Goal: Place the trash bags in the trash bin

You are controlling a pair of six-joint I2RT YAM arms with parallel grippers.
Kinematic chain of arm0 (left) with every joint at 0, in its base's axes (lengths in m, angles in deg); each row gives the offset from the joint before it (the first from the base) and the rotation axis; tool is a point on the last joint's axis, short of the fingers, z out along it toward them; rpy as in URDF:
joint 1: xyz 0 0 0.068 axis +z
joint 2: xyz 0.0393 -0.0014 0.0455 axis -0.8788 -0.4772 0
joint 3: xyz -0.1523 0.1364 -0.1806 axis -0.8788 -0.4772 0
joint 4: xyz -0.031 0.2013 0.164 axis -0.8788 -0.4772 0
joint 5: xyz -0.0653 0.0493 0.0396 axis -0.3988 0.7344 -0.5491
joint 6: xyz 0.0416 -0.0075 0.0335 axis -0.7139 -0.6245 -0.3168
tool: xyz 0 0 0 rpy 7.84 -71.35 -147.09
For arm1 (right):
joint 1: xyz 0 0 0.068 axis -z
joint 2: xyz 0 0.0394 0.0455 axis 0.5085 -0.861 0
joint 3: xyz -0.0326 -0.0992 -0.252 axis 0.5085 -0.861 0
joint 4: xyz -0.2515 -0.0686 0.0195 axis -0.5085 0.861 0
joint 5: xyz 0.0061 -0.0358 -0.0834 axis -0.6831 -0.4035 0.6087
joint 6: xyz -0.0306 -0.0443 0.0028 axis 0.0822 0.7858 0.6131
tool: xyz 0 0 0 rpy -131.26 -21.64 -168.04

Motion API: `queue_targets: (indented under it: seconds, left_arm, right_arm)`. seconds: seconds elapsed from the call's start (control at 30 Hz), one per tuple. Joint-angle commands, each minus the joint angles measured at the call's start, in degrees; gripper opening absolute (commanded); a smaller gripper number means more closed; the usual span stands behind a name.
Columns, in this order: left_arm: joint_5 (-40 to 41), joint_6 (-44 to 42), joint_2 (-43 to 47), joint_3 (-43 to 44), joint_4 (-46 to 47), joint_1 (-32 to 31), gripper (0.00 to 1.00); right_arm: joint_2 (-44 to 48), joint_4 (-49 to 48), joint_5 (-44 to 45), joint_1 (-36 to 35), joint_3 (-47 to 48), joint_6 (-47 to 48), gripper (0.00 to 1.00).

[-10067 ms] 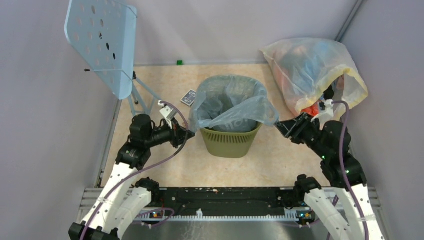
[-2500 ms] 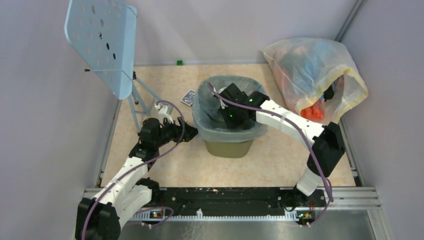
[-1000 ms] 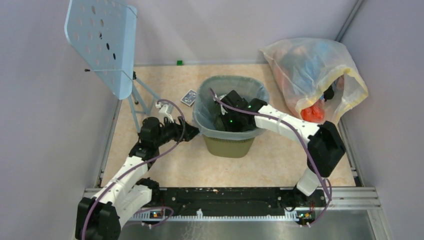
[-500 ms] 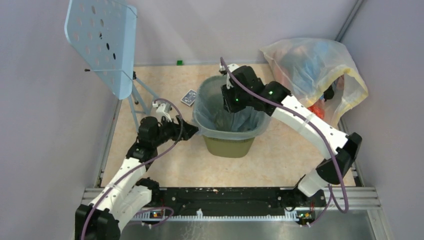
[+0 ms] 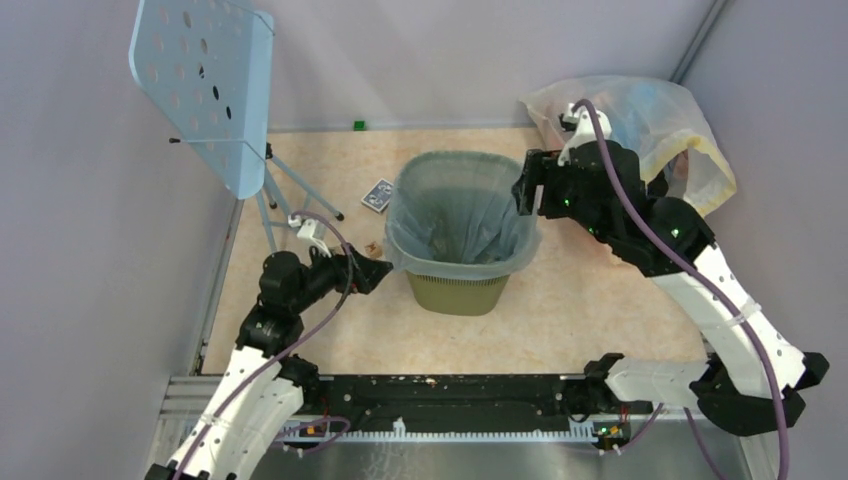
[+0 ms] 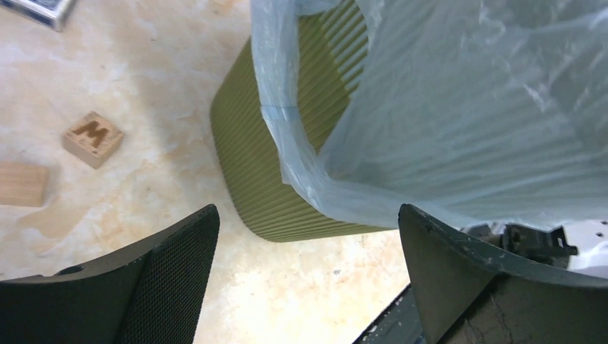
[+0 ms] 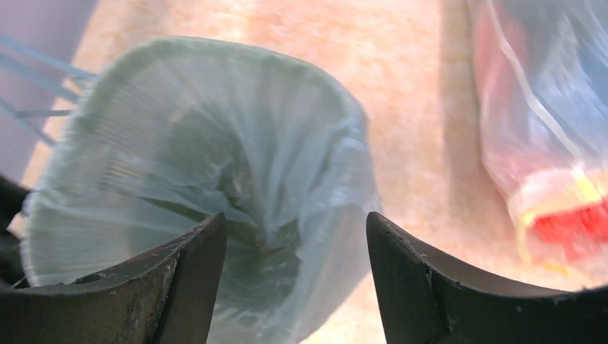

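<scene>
Snag risk: bag (image 5: 455, 210) was seated in bin (image 5: 462, 290), overhang loose.
left gripper (image 6: 308, 222) and right gripper (image 7: 295, 222) were found spread, empty; bag could be dragged off the rim by either.

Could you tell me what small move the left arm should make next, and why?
Probably ease the left claw back, away from the trash bin. The trash bag already lines the bin, with its edge folded over the rim. Both the left claw and the right claw stand open and hold nothing, so little seems left to do.
</scene>
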Motion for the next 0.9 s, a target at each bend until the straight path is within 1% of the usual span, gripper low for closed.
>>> queue_targets:
  seconds: [0.0, 0.1, 0.27, 0.37, 0.53, 0.67, 0.77, 0.87]
  left_arm:
    - [-4.69, 4.52, 2.45, -5.77, 5.10, 0.16, 0.99]
    - [-7.13, 8.02, 3.00, -11.53, 11.44, -0.48, 0.99]
    - [-4.35, 8.63, 2.83, -16.01, 16.77, -3.60, 0.99]
    - [-2.34, 9.28, 0.41, -18.25, 22.85, -5.81, 0.99]
    - [0.06, 11.94, -8.95, -20.67, 38.00, -8.55, 0.99]
    - [0.32, 12.41, -19.68, -19.05, 48.08, -8.81, 0.99]
    - [0.32, 10.97, -27.44, -14.99, 51.81, -8.82, 0.99]
    - [3.06, 8.67, -33.84, -9.49, 49.69, -8.71, 0.99]
  right_arm:
    - [0.38, 2.84, 1.42, 4.08, -6.48, -4.49, 0.69]
    - [0.94, 0.68, -2.97, 6.78, -10.70, -5.47, 0.68]
    - [0.07, -4.19, -9.56, 9.66, -15.21, -5.62, 0.61]
    - [-1.81, -5.83, -9.81, 10.16, -15.32, -5.73, 0.59]
    - [-5.09, -9.06, -10.13, 10.60, -14.94, -6.15, 0.56]
    - [-7.84, -12.93, -12.70, 12.58, -14.72, -6.54, 0.51]
    - [-10.83, -15.03, -14.59, 14.57, -12.84, -6.36, 0.49]
    - [-14.96, -16.40, -15.83, 16.67, -9.59, -5.28, 0.49]
